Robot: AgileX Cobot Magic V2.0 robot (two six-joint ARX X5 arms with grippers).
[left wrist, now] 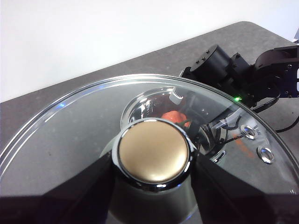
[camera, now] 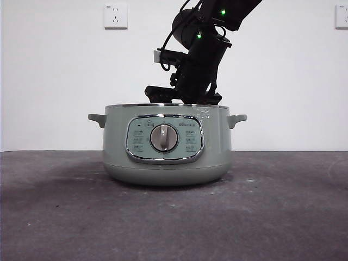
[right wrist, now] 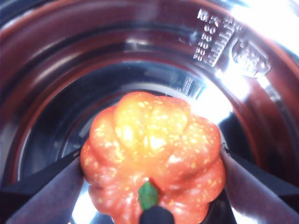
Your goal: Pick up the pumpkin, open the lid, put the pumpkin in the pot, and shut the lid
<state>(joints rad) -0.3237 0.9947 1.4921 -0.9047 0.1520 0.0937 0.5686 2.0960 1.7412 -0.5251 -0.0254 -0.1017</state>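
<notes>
The pot (camera: 166, 163) stands in the middle of the table with no lid on it. My right gripper (right wrist: 152, 175) is shut on the pumpkin (right wrist: 152, 158) and holds it inside the pot's shiny inner bowl (right wrist: 56, 84). In the front view its arm (camera: 198, 60) reaches down into the pot from above, and the jaws and the pumpkin are hidden behind the pot's wall. My left gripper (left wrist: 153, 163) is shut on the knob (left wrist: 153, 151) of the glass lid (left wrist: 70, 135) and holds it up, out of the front view. Through the glass I see the pumpkin (left wrist: 172, 115) and the right arm (left wrist: 224, 70).
The dark grey table (camera: 272, 217) runs back to a white wall. Two wall sockets (camera: 115, 15) (camera: 341, 15) sit high on the wall. The pot's side handles (camera: 97, 118) (camera: 237, 118) stick out on both sides.
</notes>
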